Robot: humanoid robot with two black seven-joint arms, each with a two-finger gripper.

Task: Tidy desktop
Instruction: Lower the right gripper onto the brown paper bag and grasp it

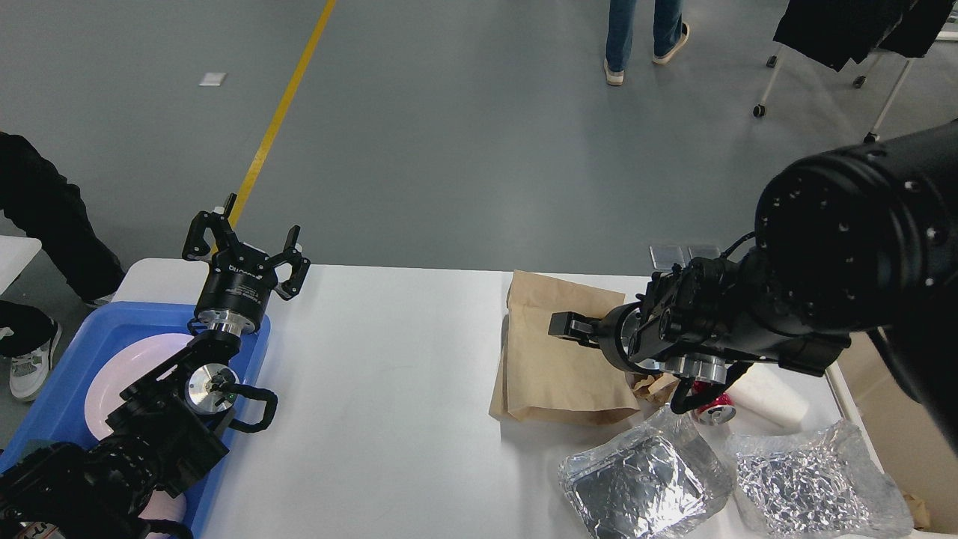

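Observation:
The white desktop (374, 397) carries litter on its right half: a flat brown paper bag (550, 367), crumpled brown paper (650, 386), a red can (712, 411), a white paper cup (775, 398) on its side and two foil trays (644, 479) (816, 486). My right gripper (566, 328) reaches left, well above the paper bag's upper part; it is dark and seen side-on, so its fingers cannot be told apart. My left gripper (244, 251) is open and empty, pointing up above the far edge of the blue tray (60, 374).
A white plate (112, 374) lies in the blue tray. My bulky right arm hides most of the cream bin (894, 427) at the right edge. People stand on the grey floor beyond the table and at the left.

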